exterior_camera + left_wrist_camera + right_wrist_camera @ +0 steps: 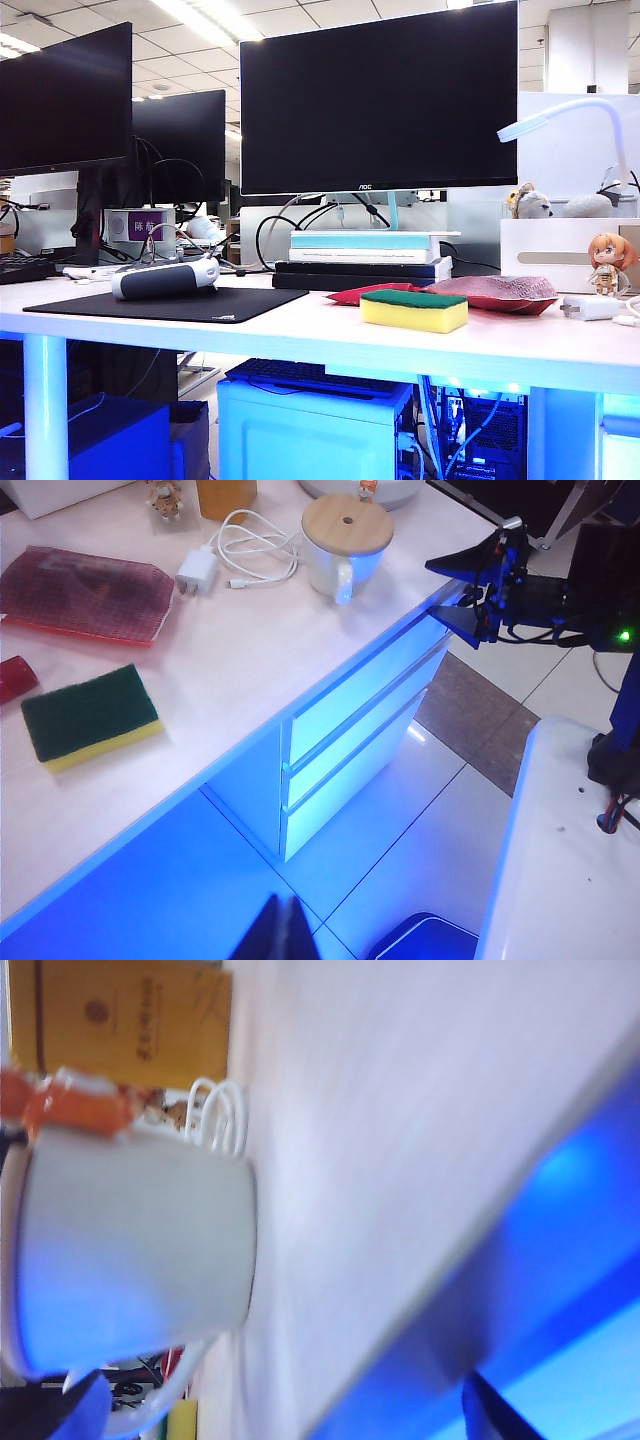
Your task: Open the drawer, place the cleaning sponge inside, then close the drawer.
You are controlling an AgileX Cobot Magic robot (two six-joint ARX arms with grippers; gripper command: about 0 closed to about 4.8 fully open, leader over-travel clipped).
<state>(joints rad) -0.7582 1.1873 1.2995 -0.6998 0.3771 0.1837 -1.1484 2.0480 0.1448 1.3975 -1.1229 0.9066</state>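
The cleaning sponge (413,310), yellow foam with a green top, lies flat on the white table near the front edge. In the left wrist view the sponge (90,716) is far from both grippers. Under the table edge is a stack of three drawer fronts, and the top drawer (365,695) is closed. My right gripper (456,592) hovers open at the table edge by the top drawer's far corner, holding nothing. In its own view the right gripper (290,1420) straddles the table edge. My left gripper (285,932) hangs shut over the blue-lit floor. Neither arm shows in the exterior view.
A white mug (343,542) with a wooden lid stands near the table edge beside the right gripper. A charger and cable (200,570) and red packets (85,592) lie beyond the sponge. Monitors and stacked books (365,248) fill the table's back, and a black mat lies at its front left.
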